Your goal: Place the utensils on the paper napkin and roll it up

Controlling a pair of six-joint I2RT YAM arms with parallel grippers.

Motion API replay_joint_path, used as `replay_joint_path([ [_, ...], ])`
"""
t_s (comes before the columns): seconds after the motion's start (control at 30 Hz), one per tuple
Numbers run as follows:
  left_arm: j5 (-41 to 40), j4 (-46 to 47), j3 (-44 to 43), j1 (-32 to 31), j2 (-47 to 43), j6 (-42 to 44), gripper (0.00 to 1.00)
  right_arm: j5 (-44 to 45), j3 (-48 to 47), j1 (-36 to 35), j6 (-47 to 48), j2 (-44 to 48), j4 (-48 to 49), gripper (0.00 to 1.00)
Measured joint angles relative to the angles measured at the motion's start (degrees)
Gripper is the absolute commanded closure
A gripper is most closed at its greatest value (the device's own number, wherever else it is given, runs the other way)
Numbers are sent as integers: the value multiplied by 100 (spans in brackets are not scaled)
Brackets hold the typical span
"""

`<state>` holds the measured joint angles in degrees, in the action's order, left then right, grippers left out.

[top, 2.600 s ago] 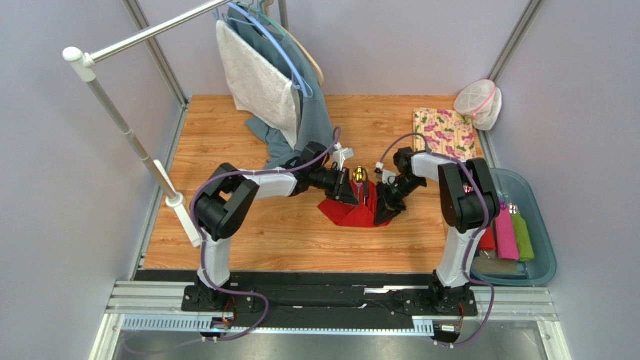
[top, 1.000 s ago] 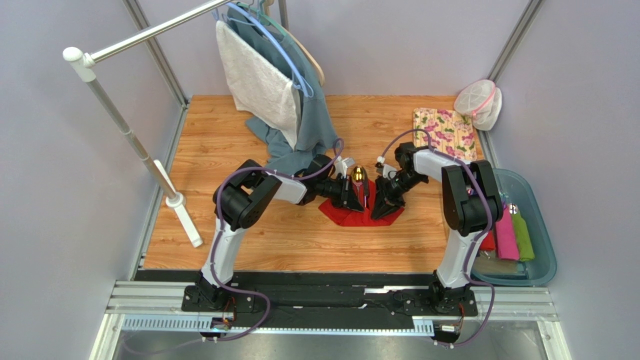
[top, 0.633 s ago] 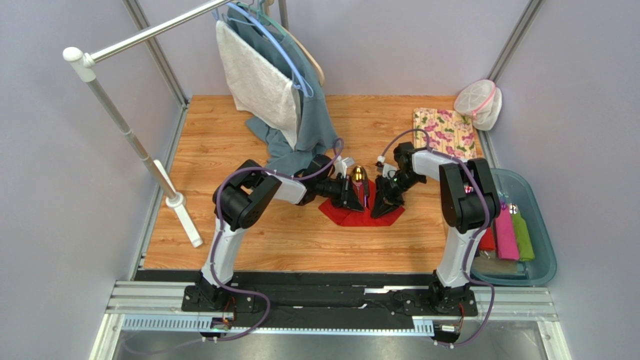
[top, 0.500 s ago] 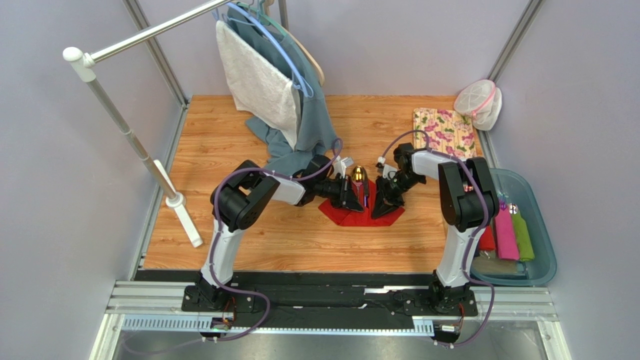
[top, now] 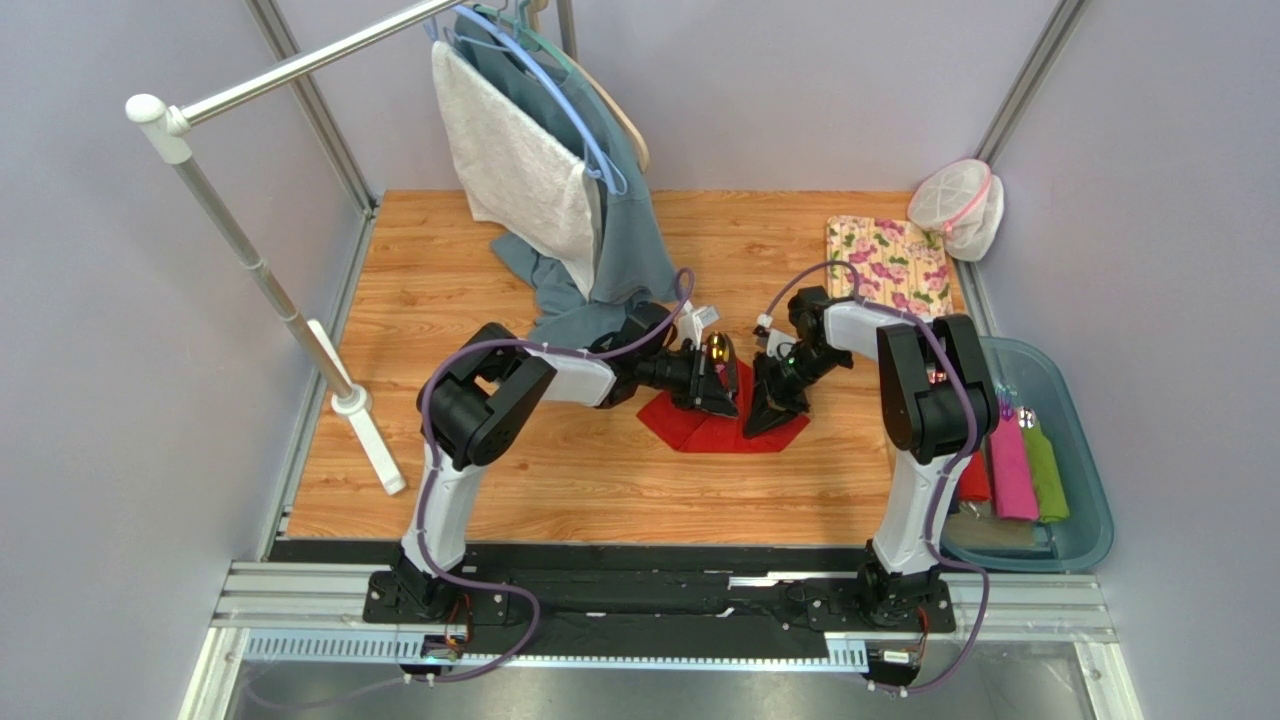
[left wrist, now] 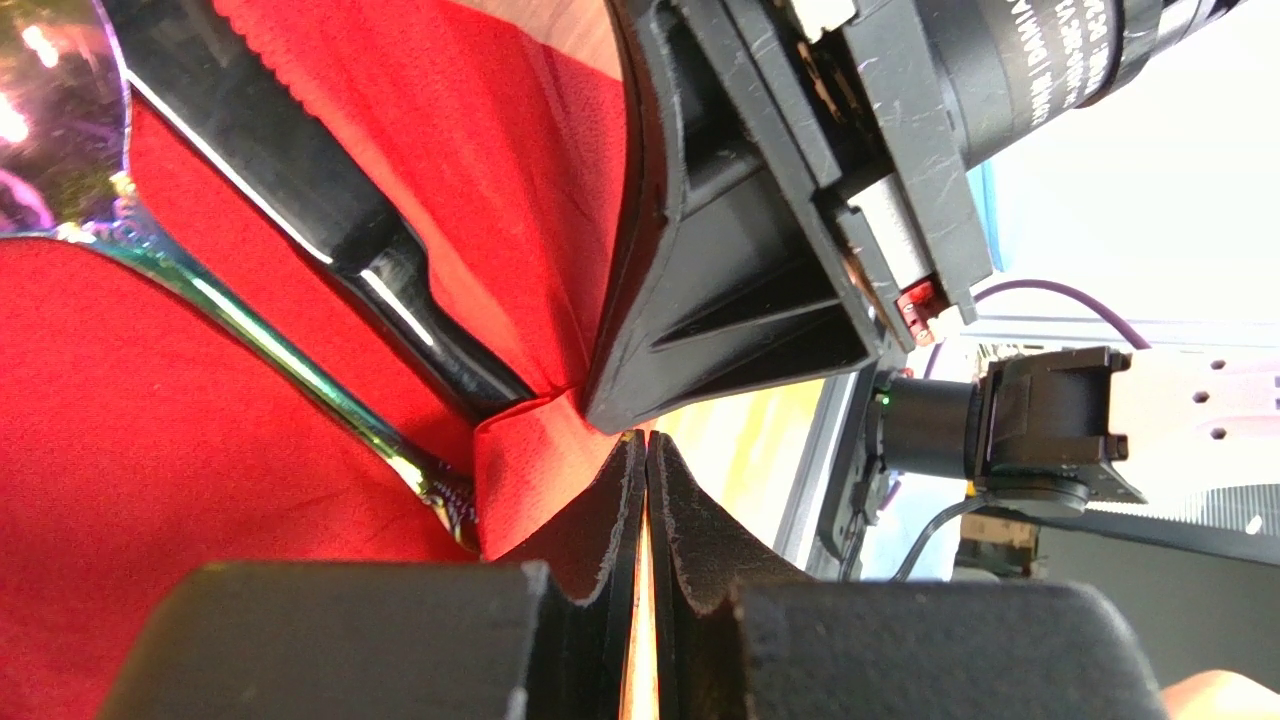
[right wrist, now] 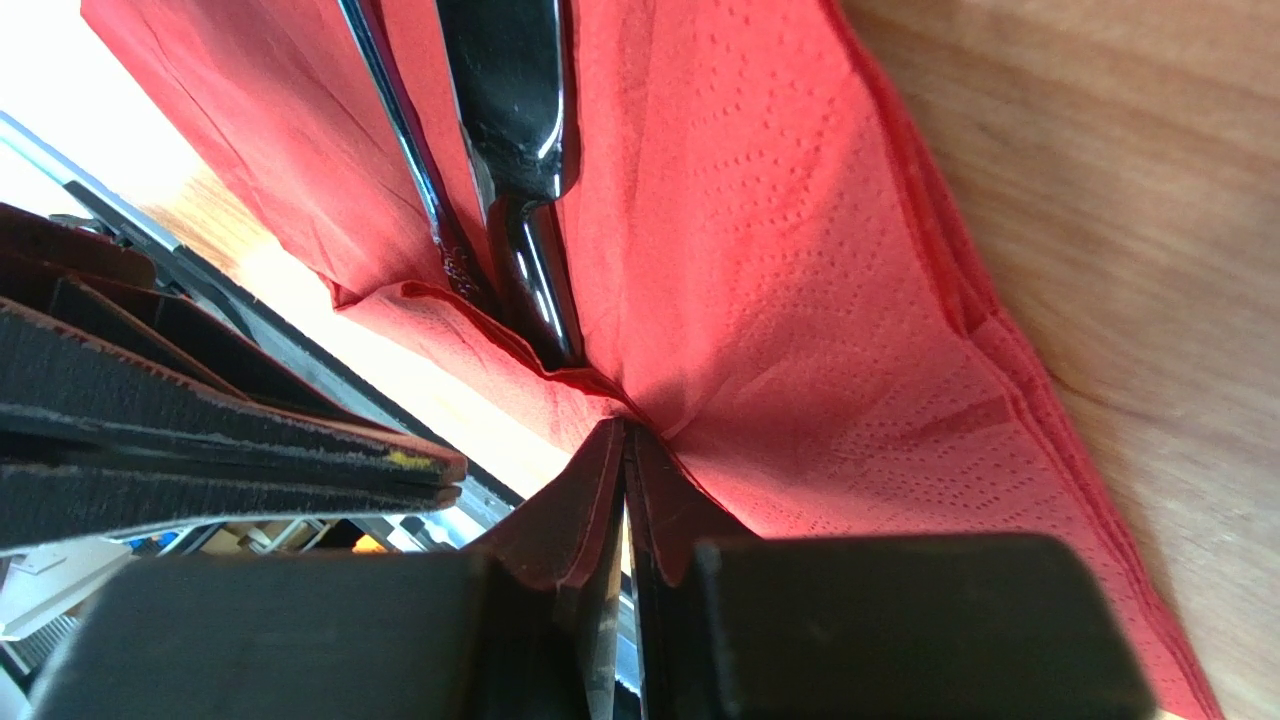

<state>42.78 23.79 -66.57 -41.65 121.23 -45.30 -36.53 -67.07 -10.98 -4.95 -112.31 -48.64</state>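
**Both grippers nip the red napkin's edge at the utensil handles**

The left gripper [left wrist: 645, 450] reaches in low from the left. Its fingers are pressed together, with a fold of the paper napkin [top: 684, 425] drawn up into their tips. The napkin lies crumpled on the wooden table [top: 526, 480], about mid-table, between the two grippers.

On the napkin, an iridescent spoon [left wrist: 53, 120] and a dark knife [left wrist: 301, 210] lie side by side. Their handle ends sit close to the pinched fold, and the red paper rises over them there.

Just right of that, the right gripper [right wrist: 624, 435] meets the same edge from the other side. Its fingers are closed on the paper, and creases fan out from the spot where they bite. The two grippers sit very close, nearly tip to tip.

Farther right, a floral cloth [top: 890, 263] lies flat near the back corner. A teal bin [top: 1089, 450] off the table's right edge holds a pink roll [top: 1010, 465] and a green roll [top: 1046, 474].
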Motion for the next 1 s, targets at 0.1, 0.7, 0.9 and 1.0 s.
replay_joint_path([
  [0.1,-9,-68,-61,-7,2,7,91,-2,0,0,-7,0,0,89],
  [0.7,-195,-540,-435,-7,382,63,93,-59,-7,20,4,157,-192,71],
  [0.9,-195,-562,-444,-7,385,63,93,37,-94,308,116,671,-544,41],
  [1.0,-195,-566,-446,-7,387,63,93,258,-219,667,192,791,-651,34],
])
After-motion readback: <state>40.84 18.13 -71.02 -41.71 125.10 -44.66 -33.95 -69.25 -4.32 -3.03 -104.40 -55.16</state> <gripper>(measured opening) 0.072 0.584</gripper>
